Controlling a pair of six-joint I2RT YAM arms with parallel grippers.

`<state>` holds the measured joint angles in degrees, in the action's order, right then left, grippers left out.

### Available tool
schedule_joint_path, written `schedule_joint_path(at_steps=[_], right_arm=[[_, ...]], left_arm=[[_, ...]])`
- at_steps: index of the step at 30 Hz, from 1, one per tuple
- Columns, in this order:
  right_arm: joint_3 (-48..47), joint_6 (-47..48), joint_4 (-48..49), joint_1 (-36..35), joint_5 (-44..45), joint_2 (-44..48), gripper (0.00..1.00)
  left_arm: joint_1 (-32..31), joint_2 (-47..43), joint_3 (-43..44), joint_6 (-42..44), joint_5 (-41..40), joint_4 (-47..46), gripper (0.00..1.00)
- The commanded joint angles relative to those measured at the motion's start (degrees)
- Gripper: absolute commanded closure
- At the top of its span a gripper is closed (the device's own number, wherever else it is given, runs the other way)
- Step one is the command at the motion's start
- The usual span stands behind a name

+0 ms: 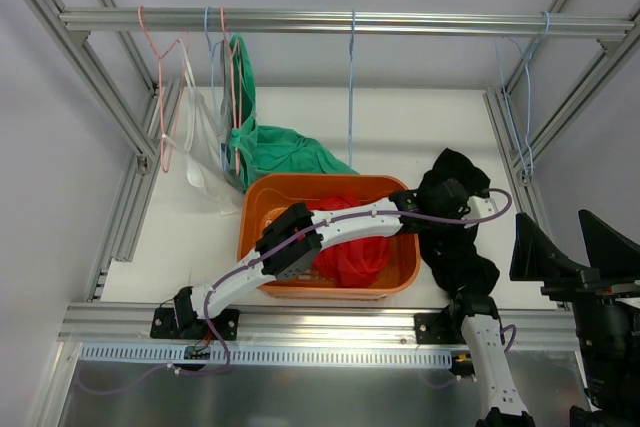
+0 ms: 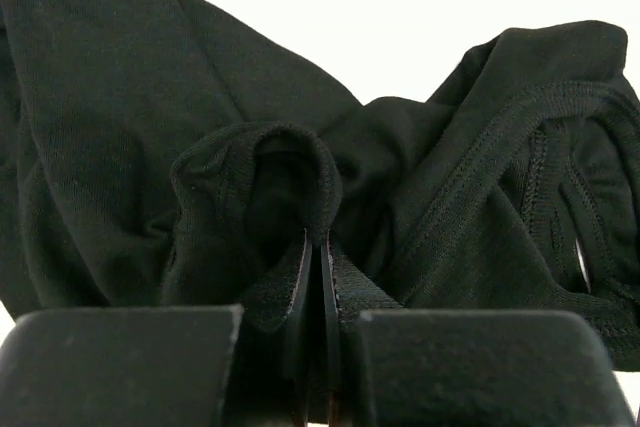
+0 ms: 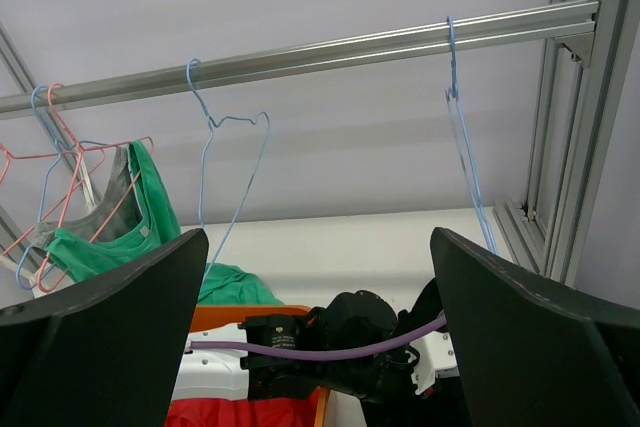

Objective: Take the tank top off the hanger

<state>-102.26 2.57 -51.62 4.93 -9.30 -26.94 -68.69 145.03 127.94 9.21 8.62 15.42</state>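
Left wrist: L tool (image 2: 322, 247) clamped on blk tank top (image 2: 450, 207) fold; R tool (image 3: 318, 247) apart.

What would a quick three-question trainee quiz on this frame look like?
1. True or false: the left gripper is shut on a fold of the black garment.
2. What lies in the orange basket? A) a red cloth; B) a blue towel; C) a white shoe.
3. Fill in: the right gripper, aimed up at the rail, has its jaws ____.

Key: 1 true; 2 A; 3 open.
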Motion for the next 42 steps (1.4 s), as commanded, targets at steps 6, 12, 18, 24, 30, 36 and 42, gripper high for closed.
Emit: schedule_joint_path(at_steps=[6, 12, 18, 24, 30, 36, 42], right_arm=[[-0.7, 1.1, 2.3, -0.8, 0.6, -0.4, 0.0], [-0.5, 1.6, 2.6, -0.8, 1.8, -0.2, 0.0], [0.0, 1.9, 3.5, -0.8, 3.9, 0.7, 0.01], [-0.3, 2.4, 3.7, -0.8, 5.8, 1.1, 0.0], [-0.2, 2.6, 3.9, -0.8, 7.0, 0.9, 0.01], [0.5, 2.0, 4.2, -0.8, 8.3, 1.1, 0.01], [3.8, 2.2, 4.2, -1.1, 8.9, 1.6, 0.01]], left_arm=[[0.0, -6.3, 5.2, -3.2, -6.9, 4.3, 1.0], [0.0, -14.1, 9.3, -5.8, -15.5, 2.9, 1.0], [-0.4, -20.7, 10.8, -6.6, -17.7, -1.0, 1.0], [-1.0, -26.5, 11.7, -5.5, -27.0, -2.8, 1.0], [-1.0, -31.3, 14.6, -2.0, -26.3, -4.0, 1.0], [-0.8, -35.3, 17.6, 5.0, -22.9, -14.9, 1.0], [-0.7, -37.8, 18.1, 14.7, -25.3, -31.4, 1.0]])
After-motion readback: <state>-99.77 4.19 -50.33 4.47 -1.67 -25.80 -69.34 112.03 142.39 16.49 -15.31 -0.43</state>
